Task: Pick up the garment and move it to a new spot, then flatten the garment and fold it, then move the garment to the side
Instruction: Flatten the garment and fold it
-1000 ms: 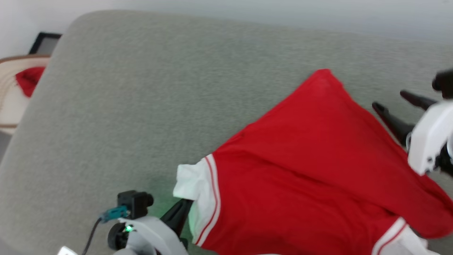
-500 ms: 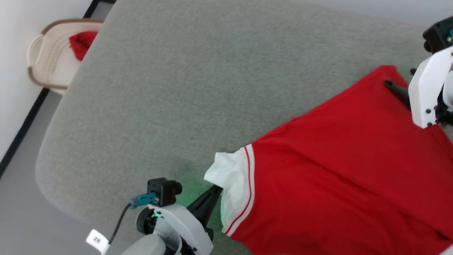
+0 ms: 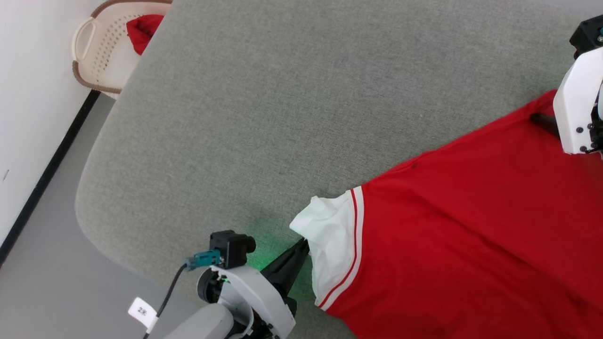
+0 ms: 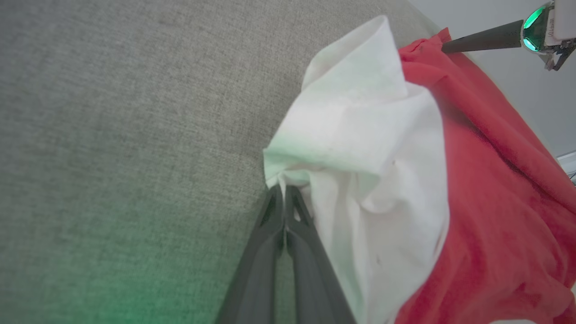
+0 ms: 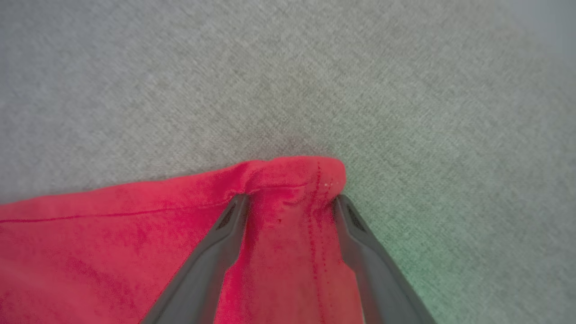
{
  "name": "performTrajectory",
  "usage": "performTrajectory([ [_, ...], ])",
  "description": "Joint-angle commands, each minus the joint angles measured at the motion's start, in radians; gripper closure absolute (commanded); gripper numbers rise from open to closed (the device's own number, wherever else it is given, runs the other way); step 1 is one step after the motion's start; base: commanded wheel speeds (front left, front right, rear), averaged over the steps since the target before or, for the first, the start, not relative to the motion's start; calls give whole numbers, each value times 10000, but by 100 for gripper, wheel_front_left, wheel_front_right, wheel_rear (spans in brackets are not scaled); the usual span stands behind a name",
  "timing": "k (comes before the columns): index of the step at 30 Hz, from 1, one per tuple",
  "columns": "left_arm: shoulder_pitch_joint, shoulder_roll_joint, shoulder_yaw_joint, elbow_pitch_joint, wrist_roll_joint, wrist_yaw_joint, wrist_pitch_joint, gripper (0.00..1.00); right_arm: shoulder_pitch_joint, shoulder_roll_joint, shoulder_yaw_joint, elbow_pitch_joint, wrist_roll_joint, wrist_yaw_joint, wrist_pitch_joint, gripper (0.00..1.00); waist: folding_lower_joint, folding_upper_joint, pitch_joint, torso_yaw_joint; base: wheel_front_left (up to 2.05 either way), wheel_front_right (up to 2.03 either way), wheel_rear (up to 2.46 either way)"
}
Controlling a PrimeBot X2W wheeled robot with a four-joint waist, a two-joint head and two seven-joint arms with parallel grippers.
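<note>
Now my left gripper [image 4: 283, 191] is clenched on the garment [image 3: 471, 245], and my right gripper [image 5: 291, 200] stands spread wide.
From my head, the red garment lies on the grey surface [image 3: 282, 94] toward four o'clock, its white sleeve [image 3: 332, 235] bunched at six o'clock where my left fingertips pinch its edge. My right fingers straddle a red hemmed corner up at two o'clock, one on each side of it, released. A pale basket [image 3: 94, 56] holding red cloth sits off the surface at eleven o'clock.
</note>
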Motion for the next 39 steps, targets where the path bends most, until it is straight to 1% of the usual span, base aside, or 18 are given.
performTrajectory([
  [1, -76, -52, -58, 169, -29, -21, 5, 100, 445, 128, 263, 572, 126, -8, 264, 100, 0, -1, 41, 36, 0, 0, 0],
  [7, -161, -40, -22, 478, -112, -97, -68, 100, 38, 345, 19, 1304, 41, -8, -99, 100, 0, -1, 6, -107, 0, 0, 0],
  [11, -212, 85, 24, 552, -181, -112, -11, 100, -216, 485, -10, 1359, 92, -10, -286, 100, 0, -1, -105, -299, 0, 0, 0],
  [14, -374, 316, 109, 447, -257, -144, 140, 100, -491, 636, -32, 1268, 278, -8, -475, 100, 0, -1, -262, -543, 0, 0, 0],
  [17, -616, 704, 216, 198, -287, -97, 426, 100, -746, 731, 15, 1013, 502, -8, -715, 100, 0, -1, -473, -802, 0, 0, 0],
  [21, -1089, 1389, 429, -425, -312, 166, 1049, 100, -948, 799, 81, 705, 751, -8, -1035, 100, 0, -1, -837, -1184, 0, 0, 0],
  [25, -1657, 2187, 649, -1089, -352, 439, 1874, 100, -1127, 862, 127, 357, 961, -8, -1395, 100, 0, -1, -1283, -1601, 0, 0, 0],
  [27, -2011, 2618, 731, -1479, -330, 580, 2385, 100, -1182, 875, -8, 305, 1080, -8, -1650, 100, 0, -1, -1517, -1801, 0, 0, 0],
  [31, -2893, 3357, 935, -2083, -240, 788, 3305, 100, -1460, 1011, -281, 421, 861, -8, -2356, 100, 0, -1, -1981, -2196, 0, 0, 0],
  [34, -3754, 3687, 1115, -2153, -219, 738, 3928, 100, -1694, 1186, -434, 524, 586, -8, -2872, 100, 0, -1, -2308, -2465, 0, 0, 0],
  [39, -5339, 3929, 1168, -1588, 47, 429, 4832, 100, -2224, 1513, -714, 624, 214, -8, -3457, 100, 0, -1, -2685, -2948, 0, 0, 0],
])
